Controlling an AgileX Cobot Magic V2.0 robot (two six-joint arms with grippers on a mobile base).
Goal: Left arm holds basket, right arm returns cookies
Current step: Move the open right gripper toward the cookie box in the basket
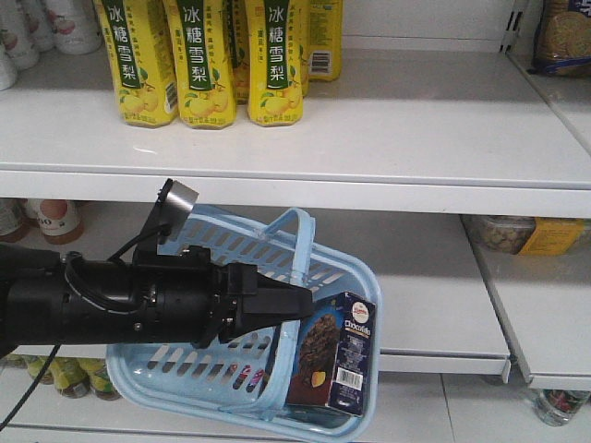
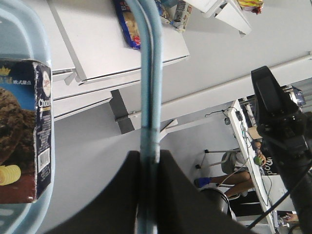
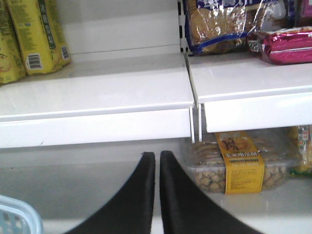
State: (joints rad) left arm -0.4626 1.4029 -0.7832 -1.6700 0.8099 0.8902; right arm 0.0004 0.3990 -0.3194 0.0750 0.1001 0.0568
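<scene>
Reaching level rightward with the left arm [image 1: 111, 300], left gripper [image 2: 150, 156] clamped tight. Holding the right gripper [image 3: 157, 161] level, jaws pressed nearly together, slim gap showing.

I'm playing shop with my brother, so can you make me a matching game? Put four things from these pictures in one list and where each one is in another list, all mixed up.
Things:
1. cookies box
2. yellow drink cartons
3. basket handle
4. clear snack tub

Places:
A. on the upper shelf
B. pinched in the left gripper
C. standing inside the blue basket
D. on the lower shelf, over to the right

Pairs: 1-C, 2-A, 3-B, 4-D
</scene>
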